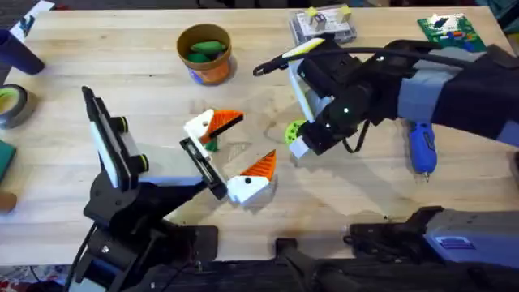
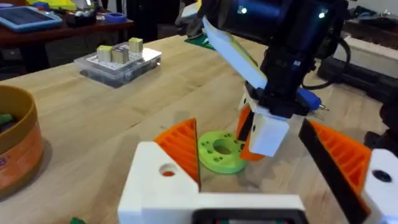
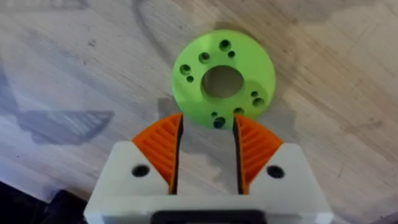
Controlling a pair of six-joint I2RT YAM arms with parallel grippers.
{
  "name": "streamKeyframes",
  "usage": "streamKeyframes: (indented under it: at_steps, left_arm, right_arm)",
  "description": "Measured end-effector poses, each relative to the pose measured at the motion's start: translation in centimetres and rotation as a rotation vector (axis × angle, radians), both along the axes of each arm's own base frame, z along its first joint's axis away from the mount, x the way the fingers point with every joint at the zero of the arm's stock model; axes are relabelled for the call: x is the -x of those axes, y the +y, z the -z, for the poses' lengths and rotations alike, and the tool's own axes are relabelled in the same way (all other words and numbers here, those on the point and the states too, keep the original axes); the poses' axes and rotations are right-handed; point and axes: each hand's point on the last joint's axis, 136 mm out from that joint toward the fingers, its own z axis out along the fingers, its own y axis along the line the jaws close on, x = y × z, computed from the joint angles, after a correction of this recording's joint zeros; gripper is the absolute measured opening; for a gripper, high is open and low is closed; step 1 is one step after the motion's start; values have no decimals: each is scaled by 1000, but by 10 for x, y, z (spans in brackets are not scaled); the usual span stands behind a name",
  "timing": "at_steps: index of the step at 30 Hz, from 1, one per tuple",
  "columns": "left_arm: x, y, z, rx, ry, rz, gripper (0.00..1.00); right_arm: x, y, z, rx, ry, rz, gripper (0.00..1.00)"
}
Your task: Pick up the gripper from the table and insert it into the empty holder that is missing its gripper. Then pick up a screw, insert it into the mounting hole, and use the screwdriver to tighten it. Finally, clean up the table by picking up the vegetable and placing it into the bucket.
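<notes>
A flat green disc [image 1: 292, 129] with a centre hole and several small holes lies mid-table. My right gripper [image 1: 298, 146] points down at its near edge. Its orange-padded fingers stand a narrow gap apart, and the disc's [image 3: 222, 78] rim shows between the tips of the right gripper [image 3: 208, 124]. My left gripper [image 1: 253, 139] rests open wide just left of the disc [image 2: 221, 151], with nothing between its fingers [image 2: 177, 146]. The blue screwdriver [image 1: 422, 146] lies on the table under the right arm. The orange bucket [image 1: 212, 71] at the back holds a green vegetable [image 1: 206, 49]. The holder and screws are out of view.
A clear plastic box [image 1: 324, 26] with small blocks and a green circuit board [image 1: 451, 32] sit at the back right. A tape roll [image 1: 11, 104] and a dark blue cylinder [image 1: 18, 49] are at the left edge. A small green bit [image 1: 212, 144] lies by the left gripper.
</notes>
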Motion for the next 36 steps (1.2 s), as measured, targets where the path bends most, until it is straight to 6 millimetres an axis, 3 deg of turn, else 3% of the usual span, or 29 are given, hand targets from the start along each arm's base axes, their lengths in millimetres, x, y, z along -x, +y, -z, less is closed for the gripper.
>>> streamKeyframes:
  at_steps: [9, 14, 19, 31, 36]
  left_arm:
    - [0, 0, 0, 0, 0, 0, 986]
    - [0, 0, 0, 0, 0, 0, 986]
    - [0, 0, 0, 0, 0, 0, 986]
    - [0, 0, 0, 0, 0, 0, 986]
    - [0, 0, 0, 0, 0, 0, 986]
  right_arm:
    - [1, -1, 8, 21, 25, -1, 466]
    - [0, -3, 9, 31, 18, -7, 144]
    - [0, -3, 9, 33, 17, -8, 16]
    - [2, -4, 5, 42, 32, -5, 7]
    - [-4, 3, -26, 28, 35, -2, 7]
